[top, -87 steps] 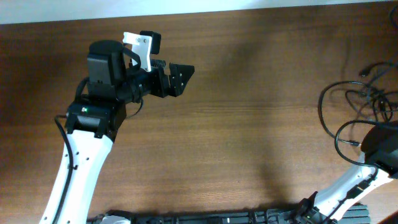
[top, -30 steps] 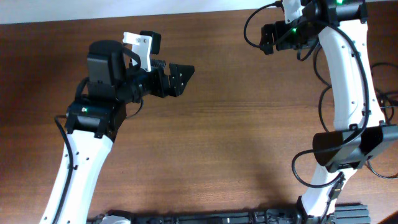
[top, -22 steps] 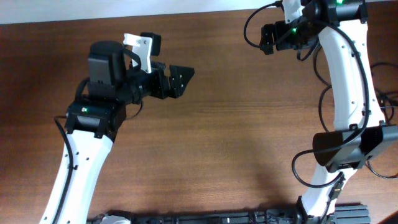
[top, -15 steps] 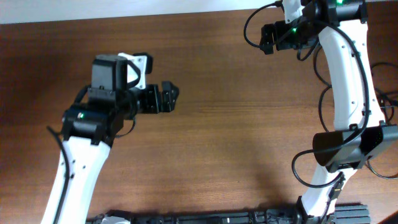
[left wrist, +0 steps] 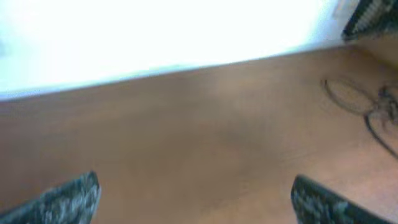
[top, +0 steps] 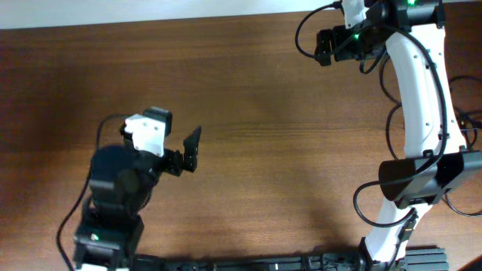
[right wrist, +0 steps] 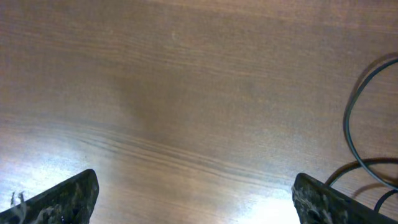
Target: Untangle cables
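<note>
The cables (top: 465,119) are thin black loops at the table's right edge, mostly hidden behind my right arm. The blurred left wrist view shows them far off at the right (left wrist: 364,106). A black cable loop (right wrist: 364,118) also curves along the right side of the right wrist view. My left gripper (top: 188,150) hangs open over bare wood at the front left, far from the cables, with nothing between its fingertips (left wrist: 68,199). My right gripper (top: 322,47) is open near the table's back edge, left of the cables, and its fingertips (right wrist: 326,202) are empty.
The brown wooden table (top: 271,150) fills the views. A pale wall strip (top: 151,11) runs behind its back edge. My right arm's white links (top: 422,105) span the right side from front to back. A black rail (top: 301,263) lies along the front edge.
My left arm has pulled back toward the front left, its gripper still open. The right arm, folded at the front right at first, has held still near the back edge over the last second.
</note>
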Controlling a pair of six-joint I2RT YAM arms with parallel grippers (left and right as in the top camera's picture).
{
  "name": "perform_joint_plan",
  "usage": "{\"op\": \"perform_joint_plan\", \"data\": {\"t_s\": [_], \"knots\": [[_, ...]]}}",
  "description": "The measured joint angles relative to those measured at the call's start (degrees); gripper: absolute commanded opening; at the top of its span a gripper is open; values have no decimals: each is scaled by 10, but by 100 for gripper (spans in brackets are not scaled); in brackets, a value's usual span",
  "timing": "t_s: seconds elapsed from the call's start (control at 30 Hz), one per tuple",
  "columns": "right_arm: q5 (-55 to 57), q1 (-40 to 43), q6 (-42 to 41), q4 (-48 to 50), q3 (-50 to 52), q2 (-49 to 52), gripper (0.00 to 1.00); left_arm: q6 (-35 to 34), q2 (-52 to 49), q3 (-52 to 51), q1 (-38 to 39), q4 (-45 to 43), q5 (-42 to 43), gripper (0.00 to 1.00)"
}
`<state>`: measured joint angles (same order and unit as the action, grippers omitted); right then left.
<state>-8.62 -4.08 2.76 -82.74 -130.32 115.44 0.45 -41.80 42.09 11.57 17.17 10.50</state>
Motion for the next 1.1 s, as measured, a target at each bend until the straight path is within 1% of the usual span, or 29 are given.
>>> {"op": "perform_joint_plan", "data": {"t_s": [0.03, 0.07, 0.17, 0.3, 0.4, 0.47, 0.6, 0.67, 0.73, 0.93, 1.1], "knots": [[0, 0, 0, 0, 0, 0, 98, 0, 15, -29, -2, -34, 1, 99], [0, 0, 0, 0, 0, 0, 98, 2, 44, -75, -5, -96, 4, 99], [0, 0, 0, 0, 0, 0, 99, 3, 91, -160, -8, -218, 8, 99], [0, 0, 0, 0, 0, 0, 98, 6, 156, -287, -19, -421, 13, 99], [0, 0, 0, 0, 0, 0, 98, 7, 198, -369, -36, -548, 13, 99], [0, 0, 0, 0, 0, 0, 98, 7, 220, -399, -47, -567, 13, 99], [0, 0, 1, 0, 0, 0, 98, 7, 246, -413, -70, -548, 13, 99], [0, 0, 0, 0, 0, 0, 98, 7, 266, -413, -87, -508, 13, 99], [0, 0, 0, 0, 0, 0, 98, 7, 290, -414, -102, -455, 13, 99], [0, 0, 0, -1, 0, 0, 98, 7, 394, -415, -134, -255, 13, 99], [0, 0, 0, 0, 0, 0, 98, 7, 409, -415, -144, -171, 12, 99]]}}
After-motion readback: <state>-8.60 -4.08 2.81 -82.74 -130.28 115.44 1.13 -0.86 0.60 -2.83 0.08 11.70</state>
